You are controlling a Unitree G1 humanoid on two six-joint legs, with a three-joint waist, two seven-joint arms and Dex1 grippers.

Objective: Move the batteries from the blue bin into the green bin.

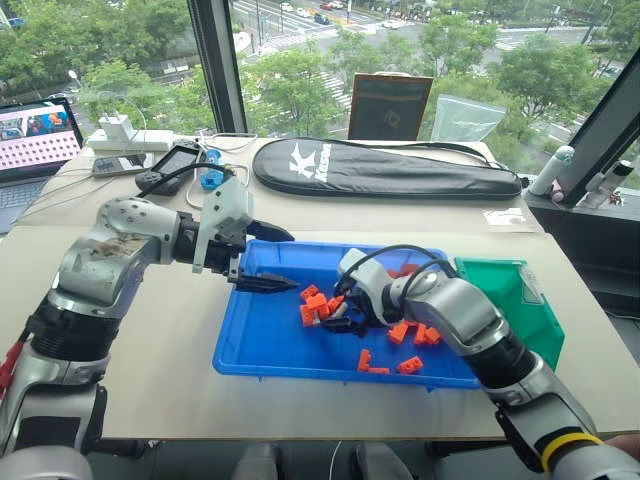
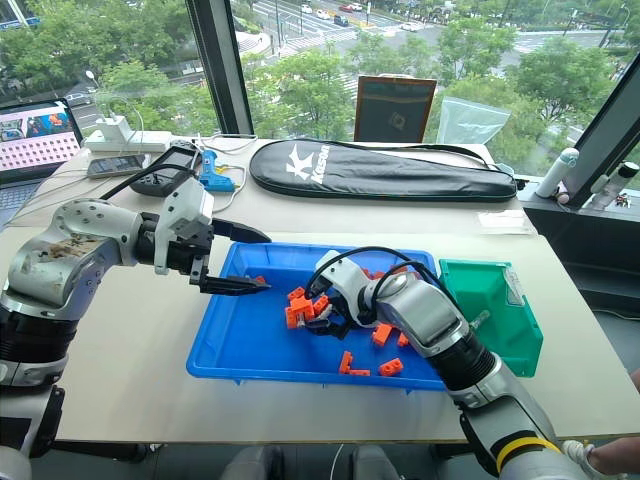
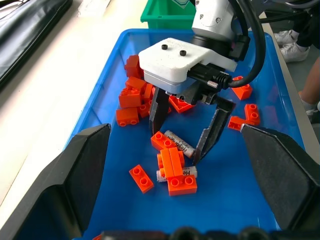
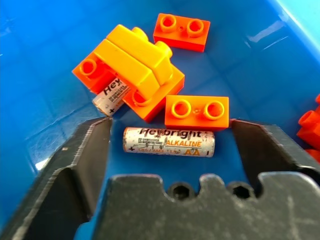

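1. Right wrist view is showing the right end effector (image 4: 170, 145) with its two black fingers standing apart on either side of a grey-silver cylindrical battery (image 4: 169, 142) that is lying flat on the floor of the large shallow bright blue plastic bin (image 4: 45, 55); the jaws are not gripping it, and a gap is showing at each end of the battery.
2. A second battery (image 4: 110, 96) is lying just beyond the first, partly tucked under a stack of orange plastic toy bricks (image 4: 131, 70), and a single orange brick (image 4: 197, 112) is sitting just beside the first battery.
3. Left wrist view is looking across the blue bin at the right end effector, which is reaching down over both batteries near the middle of the bin.
4. The left end effector (image 1: 262, 260) is hovering over the blue bin's left end, its fingers spread wide and holding nothing.
5. The small, deeper green plastic bin (image 1: 515, 295) is standing on the beige table (image 1: 180, 330), touching the blue bin's right end.
6. A long black racket case (image 1: 385, 168) is lying on the table well behind the blue bin.
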